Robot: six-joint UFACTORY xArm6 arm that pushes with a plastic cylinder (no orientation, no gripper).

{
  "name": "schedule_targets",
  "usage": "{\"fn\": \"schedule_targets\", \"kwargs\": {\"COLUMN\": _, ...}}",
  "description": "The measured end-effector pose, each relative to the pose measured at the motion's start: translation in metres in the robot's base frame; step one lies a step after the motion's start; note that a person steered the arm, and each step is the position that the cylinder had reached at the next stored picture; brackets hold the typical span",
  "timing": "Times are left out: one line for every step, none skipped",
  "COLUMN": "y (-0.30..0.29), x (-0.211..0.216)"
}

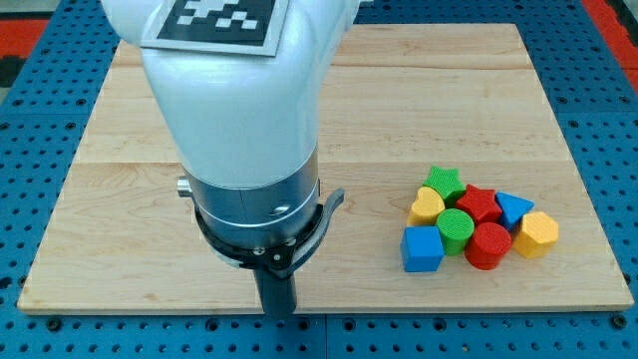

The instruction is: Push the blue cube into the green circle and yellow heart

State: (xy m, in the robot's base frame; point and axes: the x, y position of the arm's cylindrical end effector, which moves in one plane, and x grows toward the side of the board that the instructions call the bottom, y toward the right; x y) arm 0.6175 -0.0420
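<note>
Blue cube [422, 248] touches green circle [456, 228] beside yellow heart [427, 206]; my tip [278, 313], fingerless, stands well left.

Clustered at tabletop [199, 130] lower right: cube [422, 248] leftmost, touching circle [456, 228] on its right; heart [427, 206] directly above cube. Rod tip [278, 311] well left of cluster.
</note>
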Motion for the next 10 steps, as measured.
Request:
{"fn": "schedule_targets", "kwargs": {"y": 0.004, "x": 0.000}}
{"fn": "schedule_targets", "kwargs": {"y": 0.006, "x": 0.000}}
{"fn": "schedule_targets", "kwargs": {"y": 0.006, "x": 0.000}}
{"fn": "schedule_targets", "kwargs": {"y": 0.042, "x": 0.000}}
{"fn": "schedule_targets", "kwargs": {"y": 0.079, "x": -0.003}}
{"fn": "schedule_targets", "kwargs": {"y": 0.096, "x": -0.013}}
{"fn": "schedule_targets", "kwargs": {"y": 0.116, "x": -0.029}}
{"fn": "schedule_targets", "kwargs": {"y": 0.140, "x": -0.049}}
{"fn": "schedule_targets", "kwargs": {"y": 0.149, "x": -0.071}}
{"fn": "schedule_targets", "kwargs": {"y": 0.149, "x": -0.081}}
